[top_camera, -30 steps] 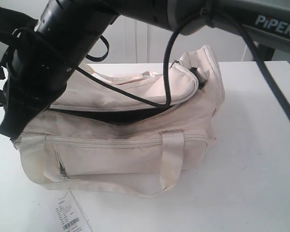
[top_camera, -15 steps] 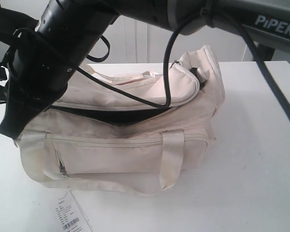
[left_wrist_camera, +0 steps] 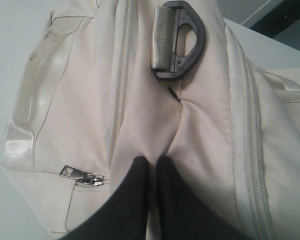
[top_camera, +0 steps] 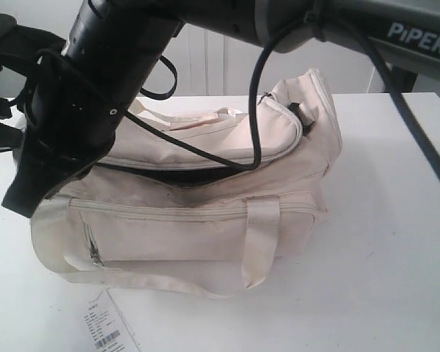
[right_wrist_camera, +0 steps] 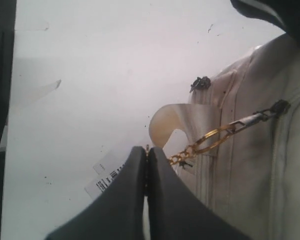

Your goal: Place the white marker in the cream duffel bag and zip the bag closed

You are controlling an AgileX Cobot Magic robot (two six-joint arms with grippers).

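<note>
**Both grippers clenched on the bag, top zip part open**

My right gripper (right_wrist_camera: 148,150) is clenched shut. Its fingertips nip the end of the gold chain (right_wrist_camera: 205,142), which stretches in a nearly straight line to the grey zipper pull (right_wrist_camera: 270,111) on the cream duffel bag (right_wrist_camera: 250,180).

My left gripper (left_wrist_camera: 152,165) is clenched too, with a fold of the bag's cream fabric pinched at its tips on one end panel. Just beyond those tips a seam climbs to a dark D-ring (left_wrist_camera: 190,42) holding a loop of pale webbing. A small silver pocket zipper pull (left_wrist_camera: 81,175) lies near my fingers on the neighbouring panel.

In the exterior view my right arm reaches across the top of the bag to its nine o'clock end. The bag lies on the white table (top_camera: 381,242), long side toward the camera, with a shiny strap handle (top_camera: 261,235) draped down the front. Across its middle a dark slit (top_camera: 183,176) shows where the main zip is not yet closed. A black cable (top_camera: 253,95) loops down onto the top panel at about one o'clock. A white barcode label (top_camera: 106,330) lies on the table at the bag's seven o'clock, just beside it.

The white marker shows in none of my views, so I cannot tell where it lies.
</note>
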